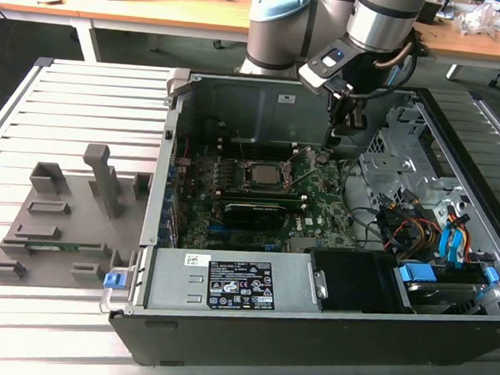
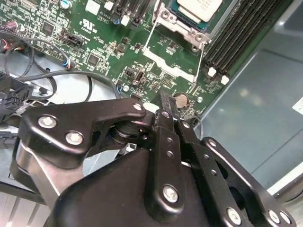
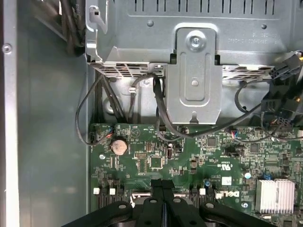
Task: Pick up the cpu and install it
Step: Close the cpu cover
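The cpu (image 2: 199, 8) lies flat in the socket frame (image 2: 185, 29) on the motherboard (image 2: 94, 52), pale silvery top upward and the metal rim close around it; in the exterior view that socket frame (image 1: 264, 173) sits near the middle of the board inside the open computer case (image 1: 239, 97); thin wire levers stand beside it, and I cannot tell whether anything is latched over the chip. The gripper (image 2: 165, 101) is well apart from the chip, hovering over the board near the coin battery (image 2: 180, 99), to the exterior view's right of the socket; its jaws are drawn together, the two black fingers (image 3: 157, 187) meeting along a thin line in the first wrist view, with nothing visible between them. I judge the chip to be light, thin and rigid, with a smooth metal lid that will be slick under the pads; the underside and the socket's contacts are likely the fragile part, easily harmed by tilt or sideways drag; the sound hold is across two opposite edges of the lid, pads square, pressure gentle, chip kept level; a pinch at one corner would probably let it twist; the rim leaves little room beside the edges, so any approach wants to be straight and vertical.
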Robot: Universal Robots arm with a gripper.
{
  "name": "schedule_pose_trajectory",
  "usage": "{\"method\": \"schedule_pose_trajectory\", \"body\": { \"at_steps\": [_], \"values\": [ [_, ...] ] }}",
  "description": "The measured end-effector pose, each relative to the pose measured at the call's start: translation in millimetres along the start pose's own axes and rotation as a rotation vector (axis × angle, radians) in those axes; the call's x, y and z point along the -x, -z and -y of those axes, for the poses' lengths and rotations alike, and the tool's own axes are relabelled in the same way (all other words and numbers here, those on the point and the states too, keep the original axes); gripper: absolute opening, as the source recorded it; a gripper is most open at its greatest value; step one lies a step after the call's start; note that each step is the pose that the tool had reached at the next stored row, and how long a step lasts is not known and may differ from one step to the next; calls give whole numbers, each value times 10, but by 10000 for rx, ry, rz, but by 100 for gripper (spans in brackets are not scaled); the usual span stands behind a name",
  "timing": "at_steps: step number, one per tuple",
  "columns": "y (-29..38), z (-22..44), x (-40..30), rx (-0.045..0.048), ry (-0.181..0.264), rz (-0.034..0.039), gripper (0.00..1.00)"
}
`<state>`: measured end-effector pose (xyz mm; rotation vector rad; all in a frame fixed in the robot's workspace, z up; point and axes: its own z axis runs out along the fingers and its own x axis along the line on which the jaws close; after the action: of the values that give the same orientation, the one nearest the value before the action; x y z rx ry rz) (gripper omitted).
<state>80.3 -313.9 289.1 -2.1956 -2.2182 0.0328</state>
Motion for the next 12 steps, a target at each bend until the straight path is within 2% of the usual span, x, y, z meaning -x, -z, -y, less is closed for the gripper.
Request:
{"method": "schedule_pose_trajectory", "body": {
  "at_steps": [4,9,12],
  "values": [
    [-96,-29,0,0,0,3,11],
    [-120,-34,0,1,-1,-1,11],
    [-179,-36,0,-1,0,2,11]
  ]
}}
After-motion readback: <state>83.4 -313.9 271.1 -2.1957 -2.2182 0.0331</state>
